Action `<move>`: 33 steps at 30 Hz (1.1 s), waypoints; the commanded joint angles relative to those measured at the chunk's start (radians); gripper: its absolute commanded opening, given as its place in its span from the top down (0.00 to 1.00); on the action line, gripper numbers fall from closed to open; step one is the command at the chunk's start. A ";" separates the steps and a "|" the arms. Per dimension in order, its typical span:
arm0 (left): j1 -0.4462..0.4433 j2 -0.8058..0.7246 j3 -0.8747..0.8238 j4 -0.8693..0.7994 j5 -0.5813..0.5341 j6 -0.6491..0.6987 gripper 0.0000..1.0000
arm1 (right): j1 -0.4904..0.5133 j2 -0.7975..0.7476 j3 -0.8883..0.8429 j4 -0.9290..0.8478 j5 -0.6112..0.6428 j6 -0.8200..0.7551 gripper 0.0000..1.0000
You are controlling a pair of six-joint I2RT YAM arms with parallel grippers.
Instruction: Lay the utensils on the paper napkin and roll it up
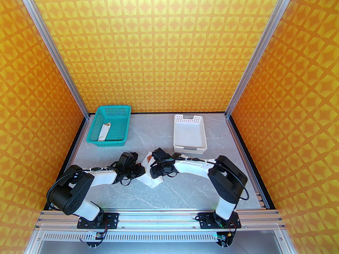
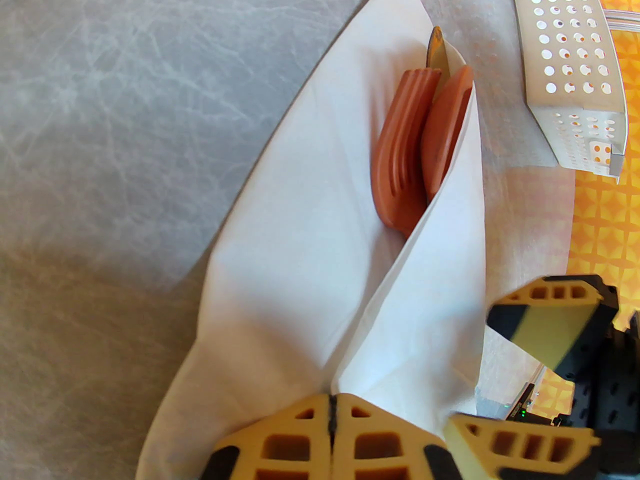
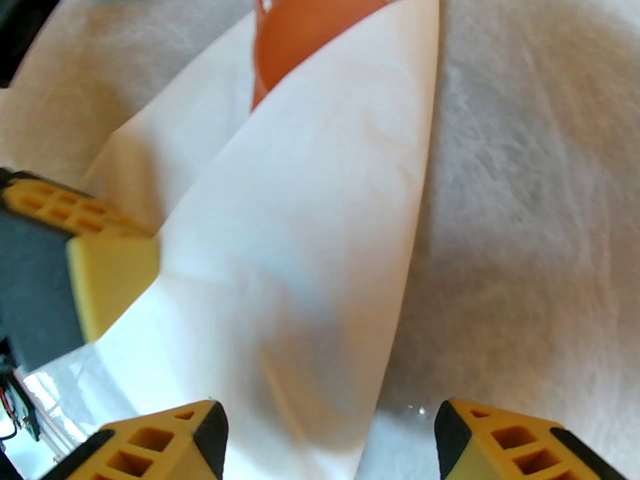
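The paper napkin lies on the grey table with one flap folded over the utensils, making a loose cone. Out of its open end poke the orange fork, the reddish-brown spoon and the knife tip. My left gripper is shut at the napkin's wide part, where the flap's fold runs into its fingertips. My right gripper is open, its fingers either side of the folded napkin, with the spoon beyond. In the top view both grippers, left and right, meet over the napkin.
A teal basket at the back left holds a white paper tube with a tan tip. A white perforated basket stands at the back right, close behind the right arm; its corner shows near the napkin's open end.
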 commanded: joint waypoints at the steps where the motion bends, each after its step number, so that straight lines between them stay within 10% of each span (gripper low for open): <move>1: -0.003 0.034 -0.016 -0.129 -0.048 0.028 1.00 | -0.004 -0.013 0.009 -0.020 -0.010 0.004 0.27; 33: -0.004 0.032 -0.022 -0.127 -0.049 0.028 1.00 | 0.002 0.151 0.045 -0.092 0.165 -0.024 0.44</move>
